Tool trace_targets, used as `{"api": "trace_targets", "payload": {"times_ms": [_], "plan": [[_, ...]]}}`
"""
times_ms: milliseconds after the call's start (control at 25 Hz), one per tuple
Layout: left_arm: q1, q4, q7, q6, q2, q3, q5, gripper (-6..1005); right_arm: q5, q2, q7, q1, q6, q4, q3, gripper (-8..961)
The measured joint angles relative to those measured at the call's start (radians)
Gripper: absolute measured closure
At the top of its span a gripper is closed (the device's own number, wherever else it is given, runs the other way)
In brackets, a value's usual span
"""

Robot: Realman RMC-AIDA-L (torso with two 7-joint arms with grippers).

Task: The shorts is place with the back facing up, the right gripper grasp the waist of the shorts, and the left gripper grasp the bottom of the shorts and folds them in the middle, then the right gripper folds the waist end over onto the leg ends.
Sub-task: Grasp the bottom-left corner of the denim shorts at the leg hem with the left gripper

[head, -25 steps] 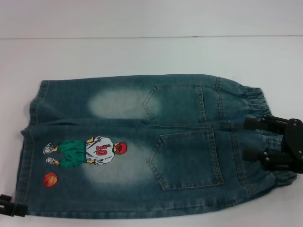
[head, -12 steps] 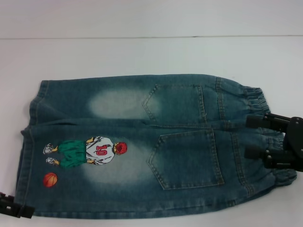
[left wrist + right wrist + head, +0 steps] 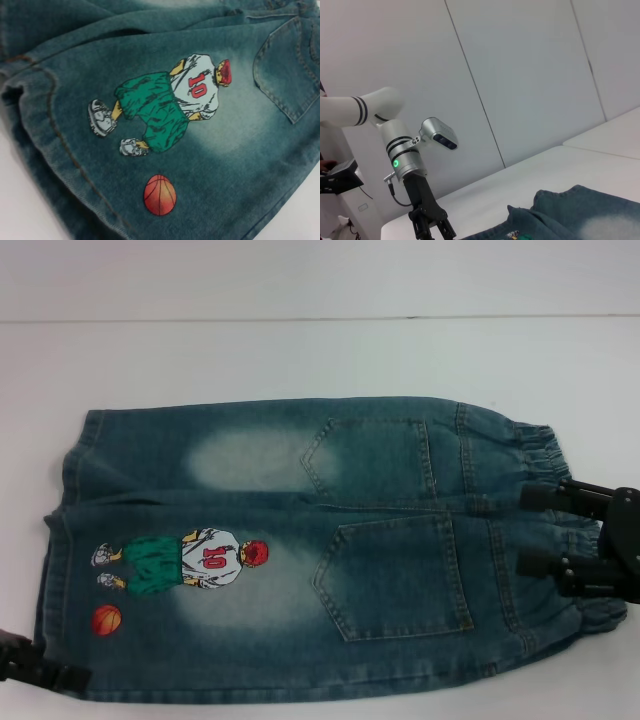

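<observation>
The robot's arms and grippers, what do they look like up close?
The left gripper is black with two fingers, on a silver cylindrical section with a glowing green ring, black bands, a thin cable and a silver camera box; the arm above is white. The right gripper is black with a boxy wrist and small screws.

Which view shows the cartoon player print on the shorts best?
The left wrist view: the cartoon player print fills the middle of the picture, with the number 10 and the basketball plain to read. The head view shows the whole print too, but small on the shorts. The right wrist view catches only a sliver of it.
</observation>
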Motion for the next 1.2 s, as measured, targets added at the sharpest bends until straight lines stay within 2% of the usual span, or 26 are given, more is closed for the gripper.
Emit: {"api": "trace_targets", "payload": {"times_ms": [1200], "plan": [[-0.005,-0.013,-0.02,-0.014,-0.018,-0.003,-0.002,137,0.002,-0.003,-0.002,-0.002,0.0,-0.002,0.011,42]]}}
